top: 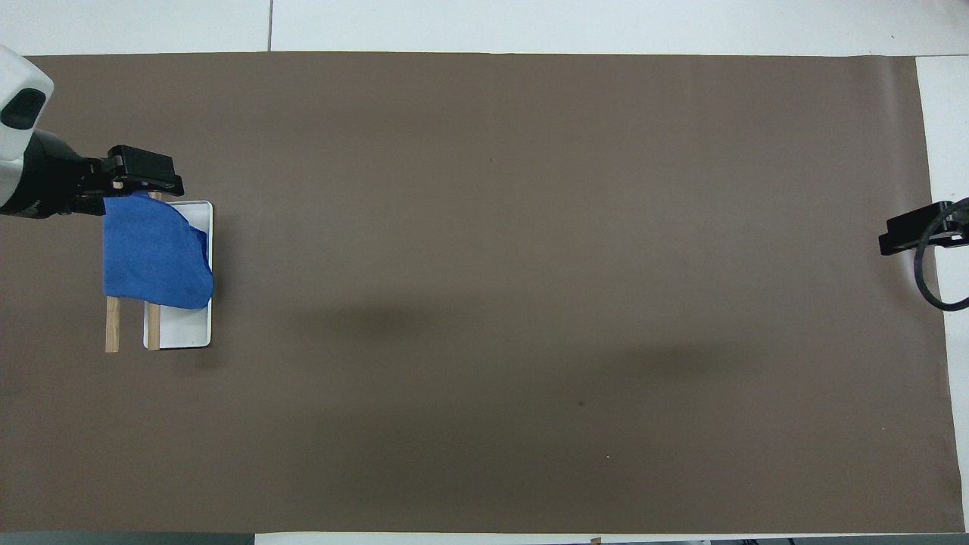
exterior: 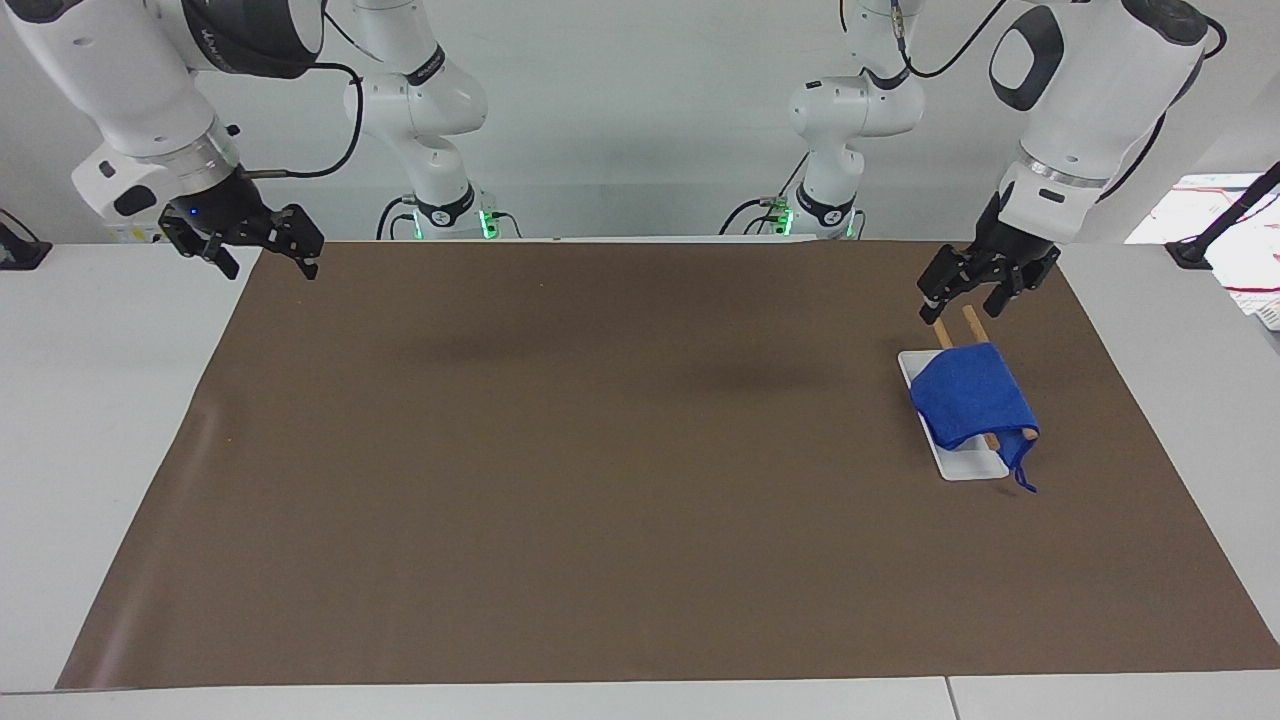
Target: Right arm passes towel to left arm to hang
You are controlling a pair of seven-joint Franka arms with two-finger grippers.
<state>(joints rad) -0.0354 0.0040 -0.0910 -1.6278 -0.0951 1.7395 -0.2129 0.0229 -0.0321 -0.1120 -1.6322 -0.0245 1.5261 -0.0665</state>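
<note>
The blue towel hangs draped over two wooden rods of a small rack with a white base, at the left arm's end of the brown mat. Its string loop dangles off one rod's end. My left gripper hovers open just above the rack and the towel's edge, holding nothing. My right gripper, with the blue wrist light, waits open in the air over the mat's edge at the right arm's end.
The brown mat covers most of the white table. Papers with red print and a black clamp lie off the mat at the left arm's end.
</note>
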